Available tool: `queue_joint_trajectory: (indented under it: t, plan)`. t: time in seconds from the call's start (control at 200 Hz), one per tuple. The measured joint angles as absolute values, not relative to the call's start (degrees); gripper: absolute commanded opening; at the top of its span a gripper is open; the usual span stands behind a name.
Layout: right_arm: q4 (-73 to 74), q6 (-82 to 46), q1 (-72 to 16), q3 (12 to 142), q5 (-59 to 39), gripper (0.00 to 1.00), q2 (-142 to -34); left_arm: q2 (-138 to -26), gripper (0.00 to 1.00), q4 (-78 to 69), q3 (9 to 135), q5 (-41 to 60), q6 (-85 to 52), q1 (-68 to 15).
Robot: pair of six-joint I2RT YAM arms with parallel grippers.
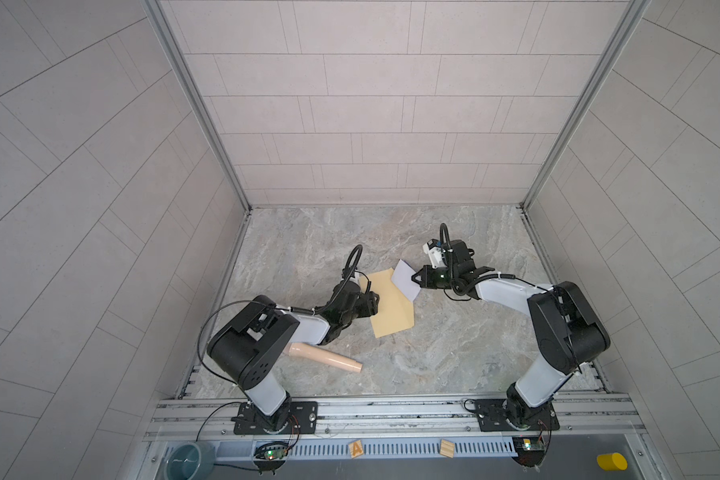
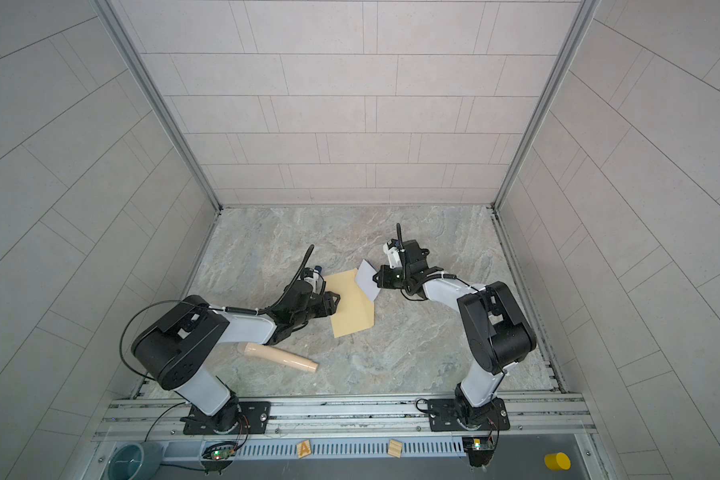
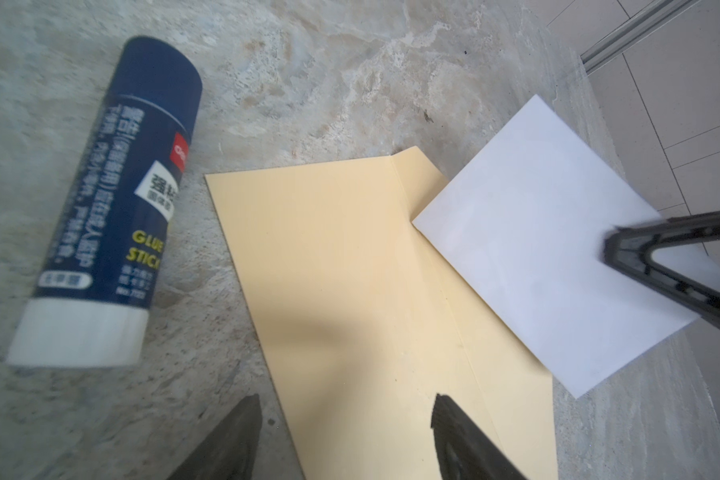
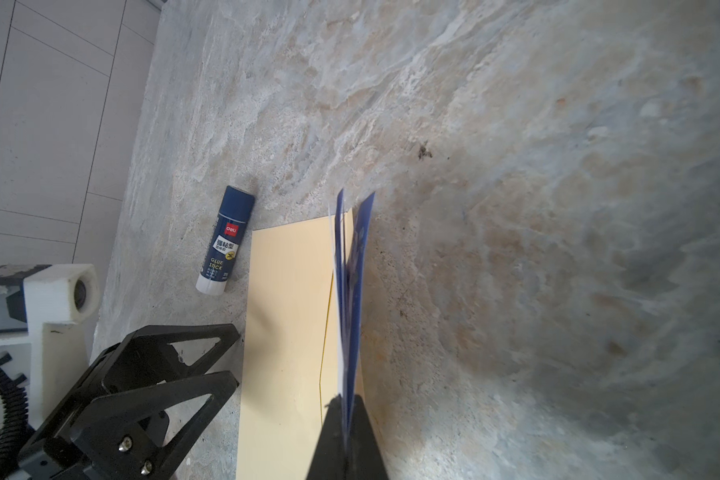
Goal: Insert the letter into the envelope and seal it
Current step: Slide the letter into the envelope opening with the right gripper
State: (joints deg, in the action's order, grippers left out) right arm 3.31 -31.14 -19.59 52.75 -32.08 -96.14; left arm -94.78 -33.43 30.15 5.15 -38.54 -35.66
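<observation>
Pinching folded white, blue-bordered paper letter [image 3: 536, 249] edge-up in clamped right gripper [image 1: 417, 283] at flap end of flat tan paper envelope [image 3: 350, 270], probably aiming for insertion. Holding left gripper [image 3: 345, 419] wide at envelope's opposite edge, likely to steady it.

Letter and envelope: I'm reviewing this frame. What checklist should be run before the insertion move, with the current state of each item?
1. Grip on letter by right end effector: ok, shut on the folded sheet.
2. The letter inside envelope: not ok, outside, at the flap side.
3. Mouth of the envelope open: cannot tell.
4. Hold on envelope by left end effector: not ok, jaws open, straddling its edge.
5. Clearance from glue stick: ok, it lies apart, beside the envelope.
</observation>
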Motion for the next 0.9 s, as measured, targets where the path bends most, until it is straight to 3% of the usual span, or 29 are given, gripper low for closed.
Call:
queue_joint_trajectory:
  t: [0.901]
  plan:
    - [9.08, -32.53, -20.56, 49.71, -34.11, 0.00, -100.12, -98.35, 0.71, -37.39, 31.79, 6.00, -38.52, -35.59]
